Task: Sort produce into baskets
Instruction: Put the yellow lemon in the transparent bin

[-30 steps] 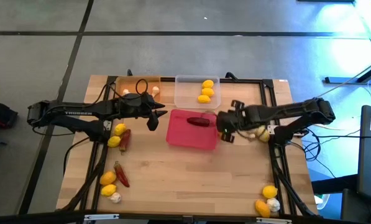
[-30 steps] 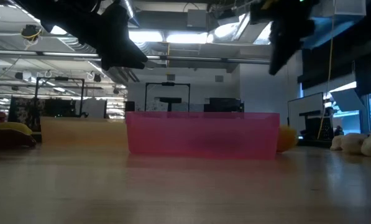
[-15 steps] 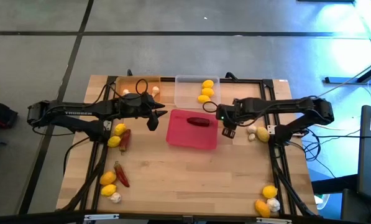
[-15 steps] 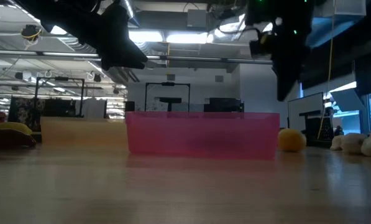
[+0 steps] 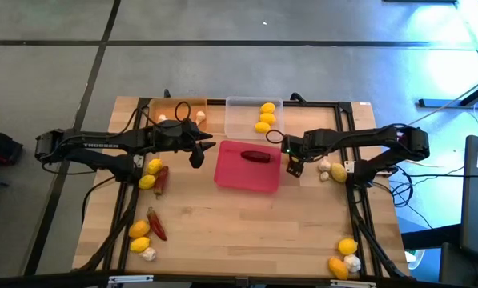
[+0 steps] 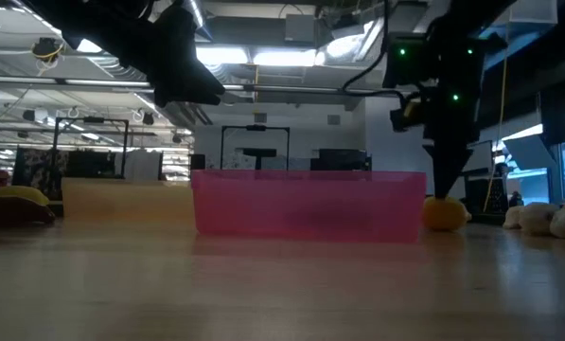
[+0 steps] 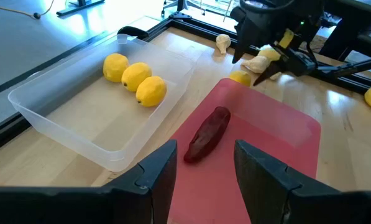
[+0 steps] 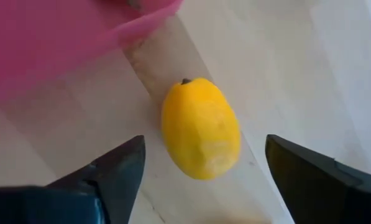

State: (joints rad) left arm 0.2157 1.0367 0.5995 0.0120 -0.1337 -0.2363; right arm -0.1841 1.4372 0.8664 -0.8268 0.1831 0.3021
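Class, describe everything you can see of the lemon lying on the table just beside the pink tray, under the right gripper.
The lemon is a yellow-orange oval with a slightly dimpled skin and a small dark stem nub at one end. It lies on its side on the bare wooden table, close beside the pink tray, whether touching it cannot be told. The right gripper hangs over it with jaws wide open on either side, not touching it.

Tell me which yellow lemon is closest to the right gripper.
The lone yellow lemon lying on the wooden table beside the pink-red plastic tray, directly under the open right gripper. The other lemons lie farther off.
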